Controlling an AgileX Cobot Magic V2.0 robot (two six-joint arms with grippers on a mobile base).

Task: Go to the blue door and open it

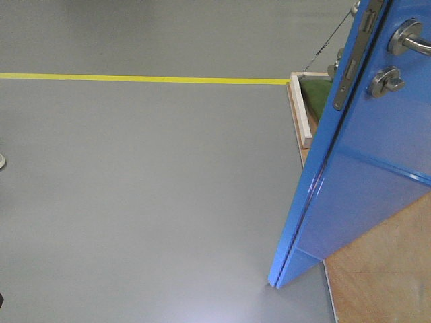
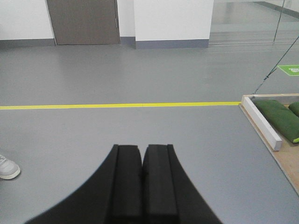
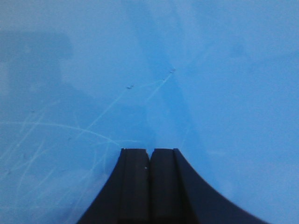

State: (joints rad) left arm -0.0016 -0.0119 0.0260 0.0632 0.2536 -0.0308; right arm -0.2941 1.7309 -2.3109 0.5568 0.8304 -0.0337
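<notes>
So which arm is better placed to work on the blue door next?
Probably right. The right hand, shut, faces the blue door close up; the left hand, also shut, points at grey floor.

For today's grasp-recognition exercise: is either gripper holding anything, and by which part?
Nothing is held. The left gripper is shut and empty, facing the grey floor; the right gripper is shut and empty, facing the blue door.

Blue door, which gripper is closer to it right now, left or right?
Right. The right gripper, shut, points at the blue door, whose panel fills its view. The left gripper, shut, faces open grey floor, no blue door in sight.
</notes>
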